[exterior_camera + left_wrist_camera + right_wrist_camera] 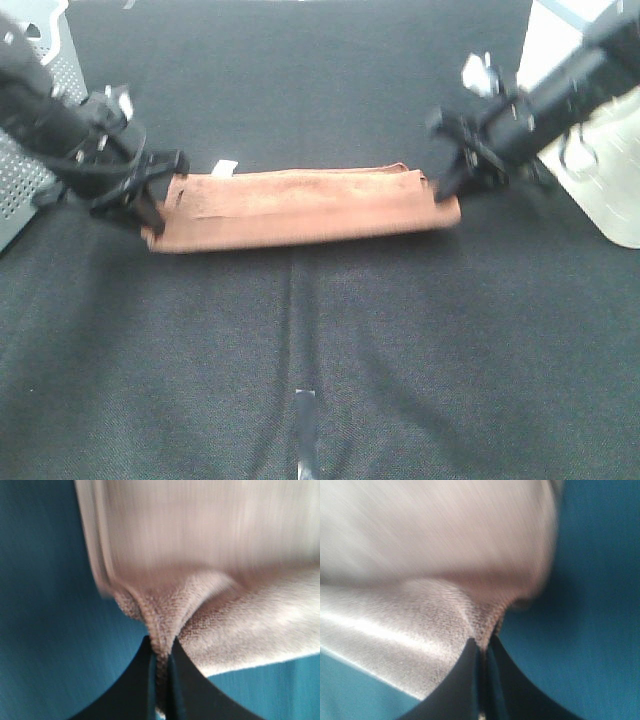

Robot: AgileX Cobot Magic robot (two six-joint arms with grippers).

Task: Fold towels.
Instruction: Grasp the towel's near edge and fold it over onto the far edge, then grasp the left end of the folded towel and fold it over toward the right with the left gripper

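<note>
Towel [300, 205]: folded strip; high and wrist views: left pincer [160, 647], right pincer [484, 645] pinching ends

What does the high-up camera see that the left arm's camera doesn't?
Only the high view shows the whole folded towel, its white tag and the right gripper. Only the left wrist view shows, close up, fuzzy cloth bunched between the left gripper's fingers. Both show that gripper pinching the towel's end.
</note>
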